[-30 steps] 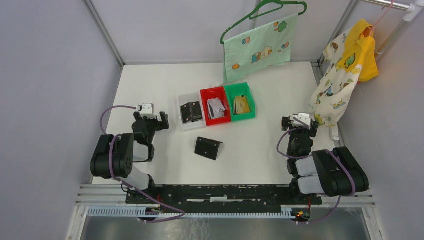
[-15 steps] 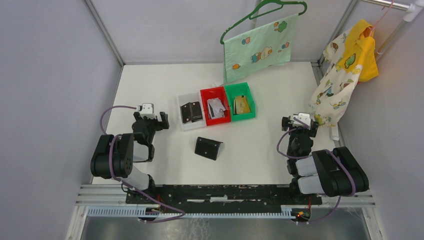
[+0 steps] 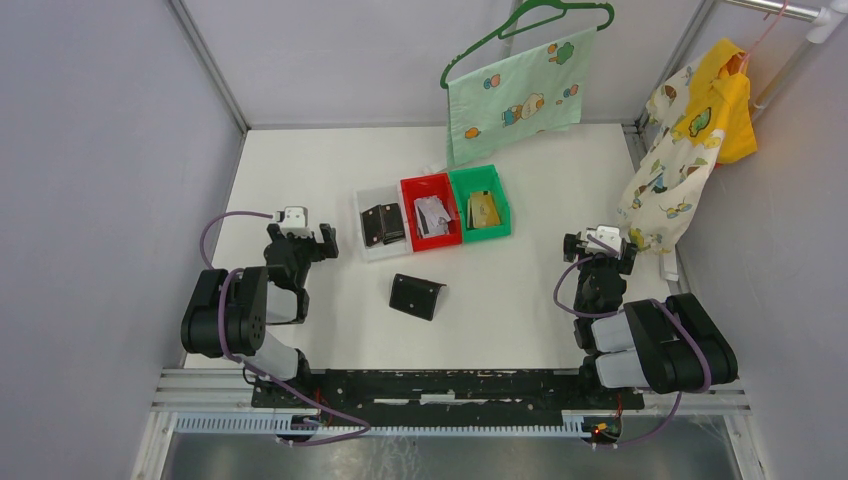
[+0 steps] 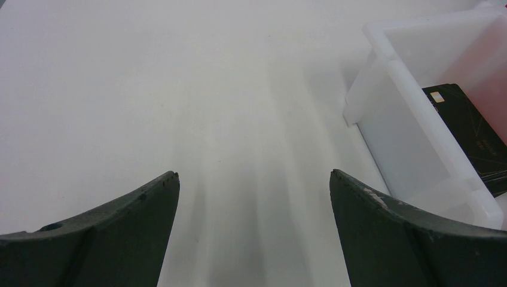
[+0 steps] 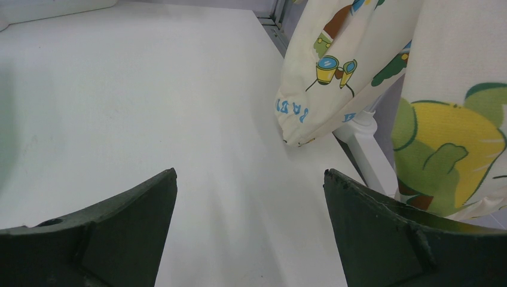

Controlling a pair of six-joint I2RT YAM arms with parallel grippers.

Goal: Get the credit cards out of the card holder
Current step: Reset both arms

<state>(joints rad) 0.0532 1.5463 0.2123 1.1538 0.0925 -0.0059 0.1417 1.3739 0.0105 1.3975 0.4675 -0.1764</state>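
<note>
- Black links, grey cylindrical joints: left arm (image 3: 228,318), right arm (image 3: 660,348).
- Purple cable (image 3: 244,214) loops along each.
- White block (image 3: 294,216) at each wrist.
- Dark curved end effector fingers (image 4: 113,236).

Blue upside-down lettering on cream printed cloth (image 5: 326,72), illegible; nothing else readable.

The card holder (image 3: 417,296) lies before 3 bins (image 3: 437,244).

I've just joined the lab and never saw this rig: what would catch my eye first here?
A bright row stands mid-table: a clear bin, a red bin and a green bin, side by side. Just nearer the arms lies the black card holder, alone on the white table. The left tool and right tool hang open and empty at either side.
</note>
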